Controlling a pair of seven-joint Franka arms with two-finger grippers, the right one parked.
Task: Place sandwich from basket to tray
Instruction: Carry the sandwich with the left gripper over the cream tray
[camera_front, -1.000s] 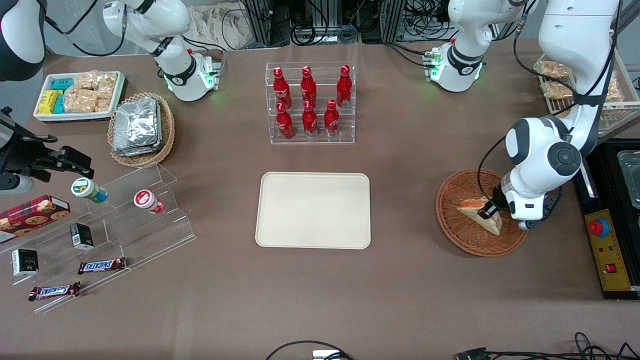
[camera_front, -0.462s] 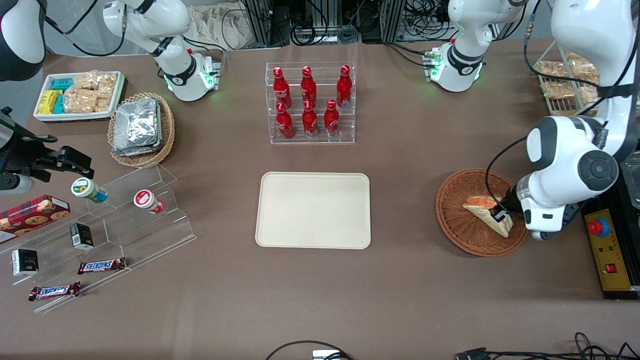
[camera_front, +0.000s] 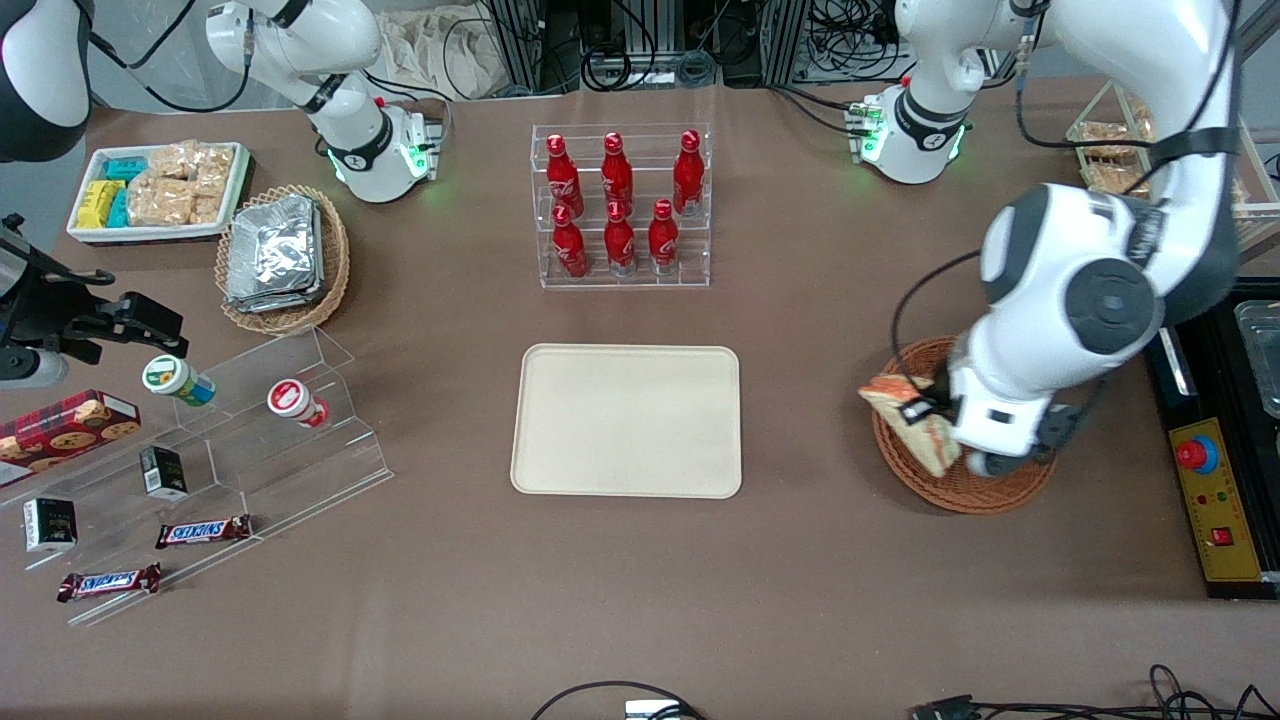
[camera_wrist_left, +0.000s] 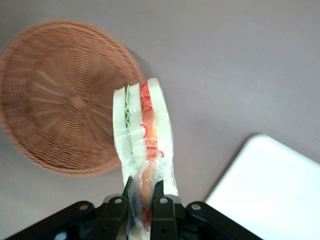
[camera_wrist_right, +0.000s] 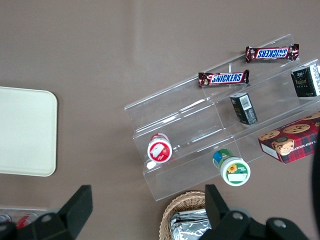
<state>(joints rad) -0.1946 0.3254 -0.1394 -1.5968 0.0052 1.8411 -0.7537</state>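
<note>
My left gripper (camera_front: 922, 412) (camera_wrist_left: 143, 192) is shut on the sandwich (camera_front: 908, 422) (camera_wrist_left: 144, 140), a wrapped wedge of white bread with red and green layers. It holds the wedge in the air above the rim of the reddish-brown wicker basket (camera_front: 920, 478) (camera_wrist_left: 60, 95), on the side facing the tray. The basket shows nothing inside in the left wrist view. The cream tray (camera_front: 627, 420) (camera_wrist_left: 272, 192) lies bare at the table's middle, toward the parked arm's end from the basket.
An acrylic rack of red bottles (camera_front: 620, 205) stands farther from the front camera than the tray. A control box with a red button (camera_front: 1210, 500) lies beside the basket at the working arm's end. A stepped acrylic stand with snacks (camera_front: 200, 470) sits toward the parked arm's end.
The gripper has lifted the sandwich out of the basket and carried it toward the tray, to above the basket's rim. The arm's wrist has risen and swung the same way.
</note>
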